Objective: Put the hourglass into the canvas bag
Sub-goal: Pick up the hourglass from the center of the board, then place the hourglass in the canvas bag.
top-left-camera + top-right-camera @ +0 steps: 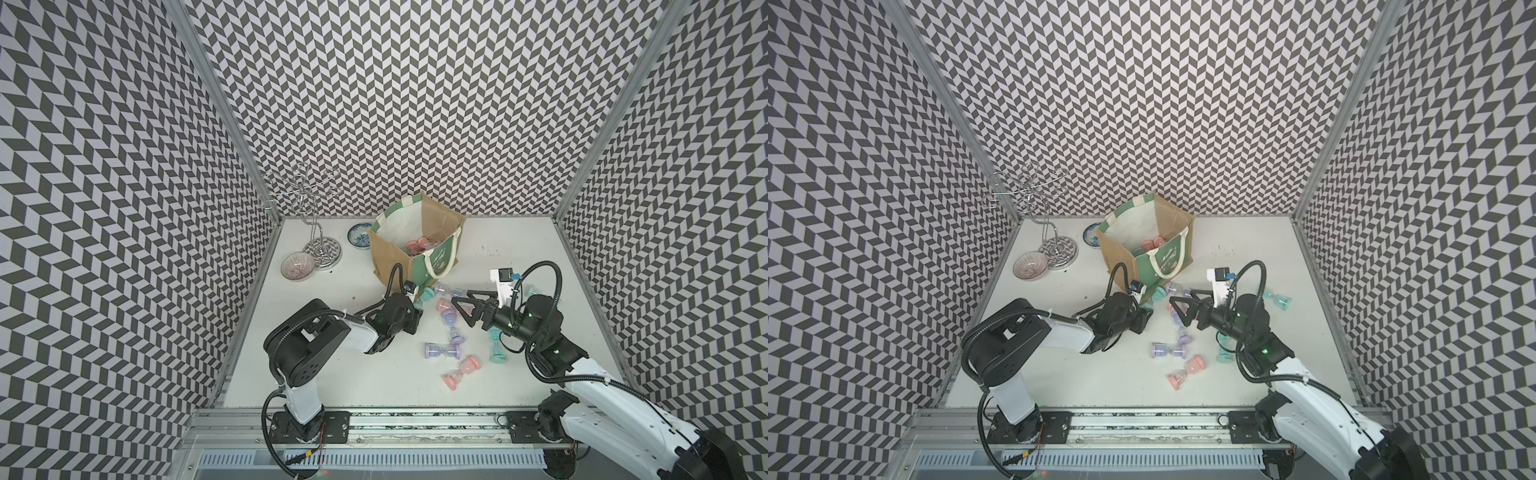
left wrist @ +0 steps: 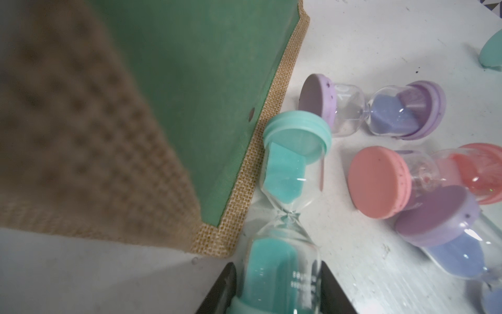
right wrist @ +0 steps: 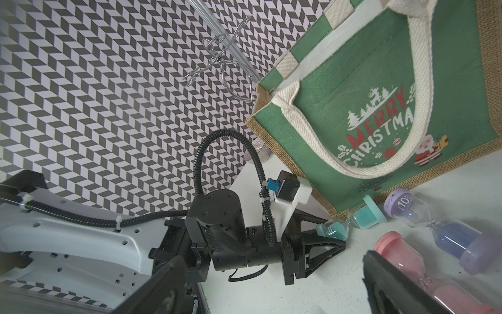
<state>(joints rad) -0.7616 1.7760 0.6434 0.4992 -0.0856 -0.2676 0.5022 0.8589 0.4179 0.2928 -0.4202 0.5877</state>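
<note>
The teal hourglass (image 2: 285,174) lies on the white counter (image 1: 332,374). Its far cap touches the bottom edge of the canvas bag (image 1: 390,253), at the bag's 6 o'clock side in a top view. The left hand (image 2: 277,263) is closing on the near glass bulb, with one finger (image 2: 225,288) on each side, so picking up seems to be the step in hand. The glass is smooth and round, so a firm but gentle squeeze is called for. The lift is best made straight up first, so that the far cap is not dragged along the jute. Only one end will be held, so the free end may dip, and a slow lift is wise. The hourglass should then be carried toward 12 o'clock, above the striped rim (image 1: 395,209) and clear of the white rope handle (image 3: 422,81). It should be let go over the open mouth, where pink hourglasses (image 1: 417,246) are seen inside. The right hand (image 1: 460,312) is spread wide and empty at 3 o'clock of the left one, above the loose hourglasses (image 1: 443,306). It is best held apart.
</note>
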